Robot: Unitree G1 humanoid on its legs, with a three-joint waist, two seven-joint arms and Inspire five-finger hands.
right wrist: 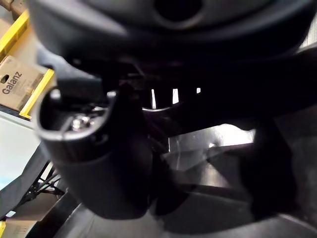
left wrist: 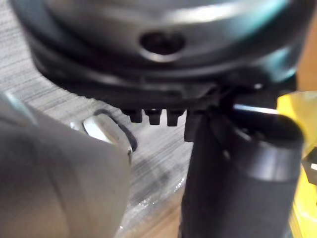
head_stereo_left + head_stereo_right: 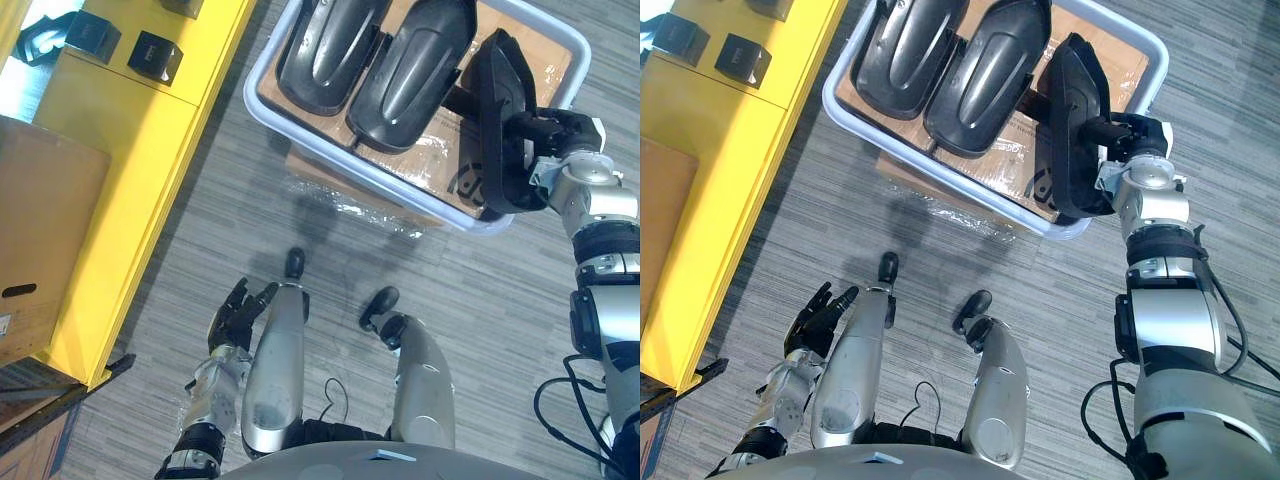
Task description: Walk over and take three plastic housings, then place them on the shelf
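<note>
At the right end of the white plastic bin point(image 3: 252, 97), our right robot hand point(image 3: 556, 130) was clamped on the edge of a black moulded plastic housing point(image 3: 497, 130), which stood tipped up on its side. Two more dark housings point(image 3: 325, 45) lay flat beside it on the cardboard liner point(image 3: 548, 55). Our left robot hand point(image 3: 236, 318) hung low, fingers relaxed, holding nothing. We judged the edge hold risky: the long shell could swing, snag the bin's rim, or slip free before reaching the yellow shelf point(image 3: 150, 130)
</note>
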